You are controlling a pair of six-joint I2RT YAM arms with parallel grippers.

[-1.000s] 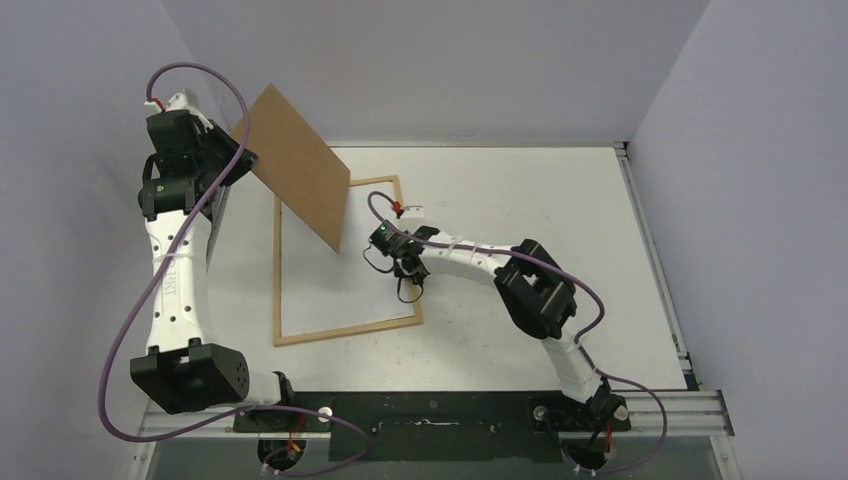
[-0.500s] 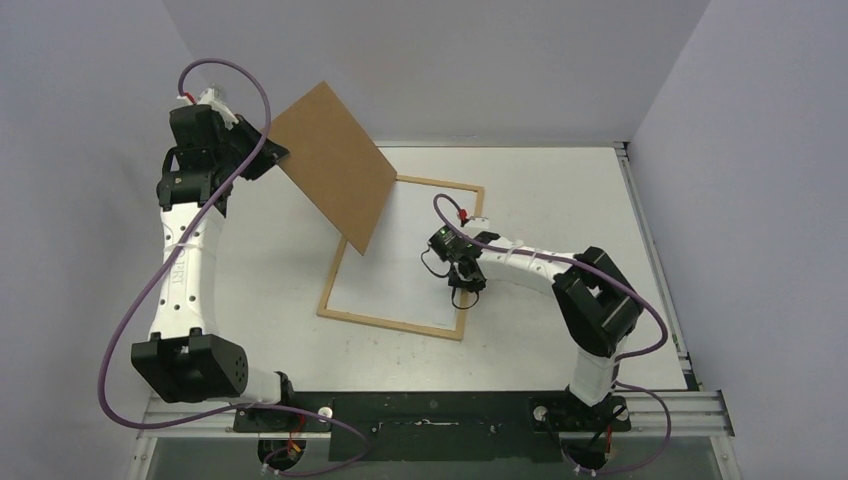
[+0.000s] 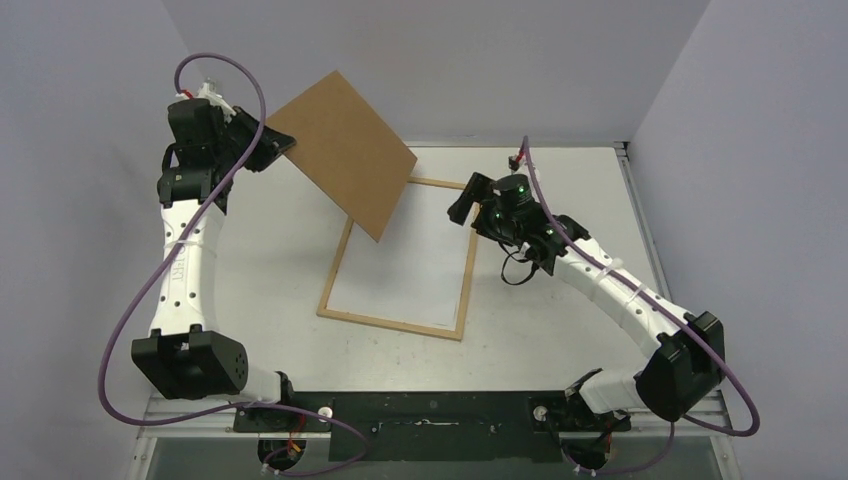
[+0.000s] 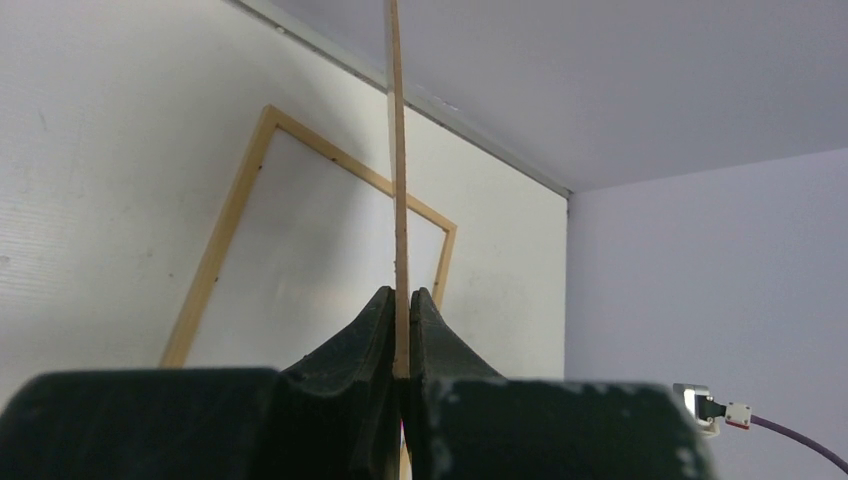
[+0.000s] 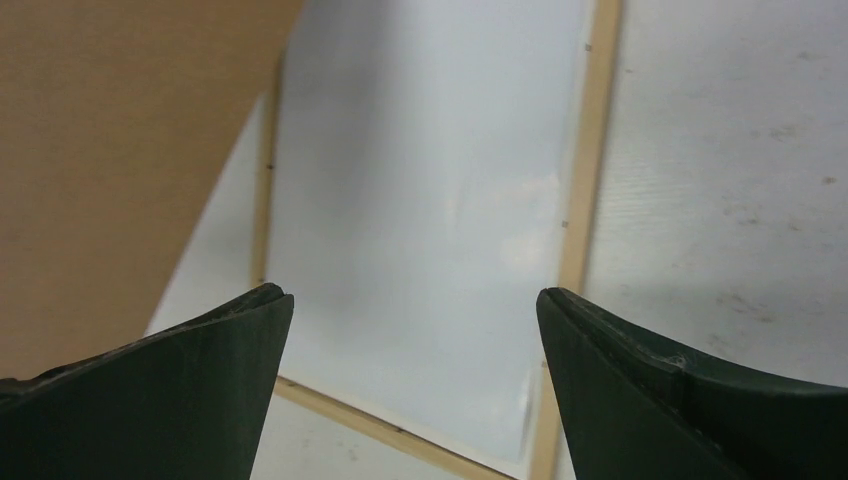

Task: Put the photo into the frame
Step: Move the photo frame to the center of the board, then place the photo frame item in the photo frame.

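Hovering seemingly above frame point(image 3: 390, 325), right claw point(image 5: 412, 291) spread

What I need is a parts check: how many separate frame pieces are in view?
3: the wood frame flat on the table, a pale sheet lying inside it, and the brown board held up by the left gripper. Others may hide underneath.

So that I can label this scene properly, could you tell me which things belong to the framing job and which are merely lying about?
Job: frame; white sheet lying in it, probably the photo face down; brown backing board, held by the left claw; open right claw above.
Lying about: nothing loose visible; just the table.
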